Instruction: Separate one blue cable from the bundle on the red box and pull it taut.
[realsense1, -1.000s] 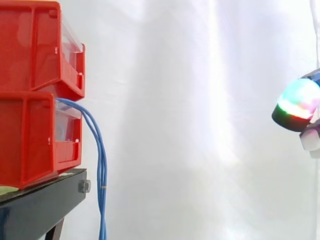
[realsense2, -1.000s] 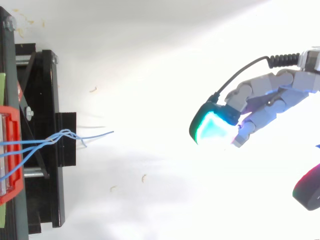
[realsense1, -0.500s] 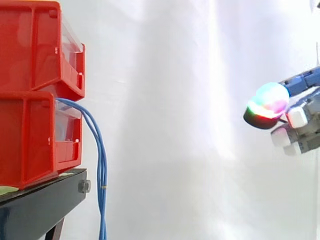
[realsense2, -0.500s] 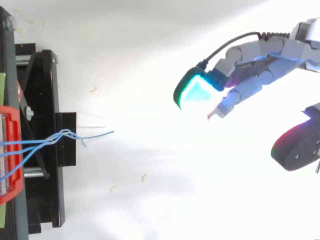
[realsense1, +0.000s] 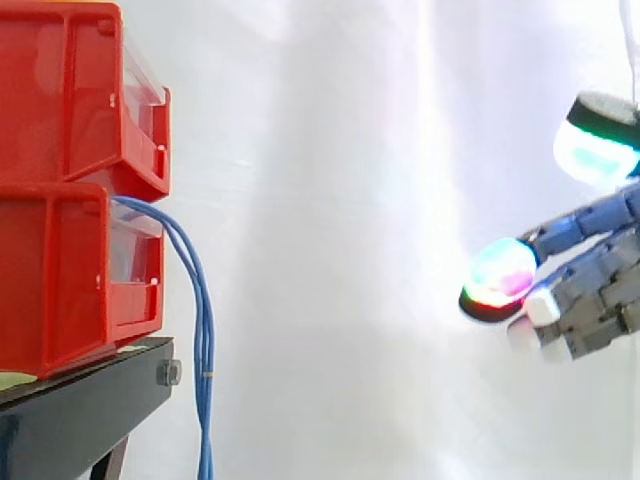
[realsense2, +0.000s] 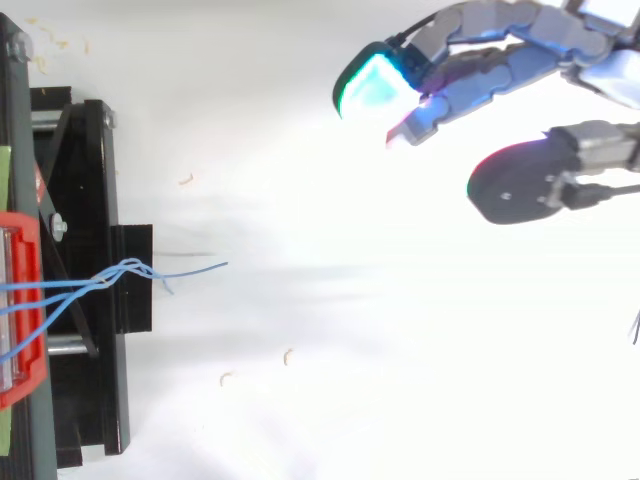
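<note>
We've got robot hand spread wide, holding nothing, well apart from blue cables. Bundle hangs vertical off lower red box front edge, past black stand. We'd reach level across.

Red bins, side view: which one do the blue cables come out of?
The lower red bin: the blue cables leave its open front, just under the upper red bin, and hang down past the black stand.
</note>
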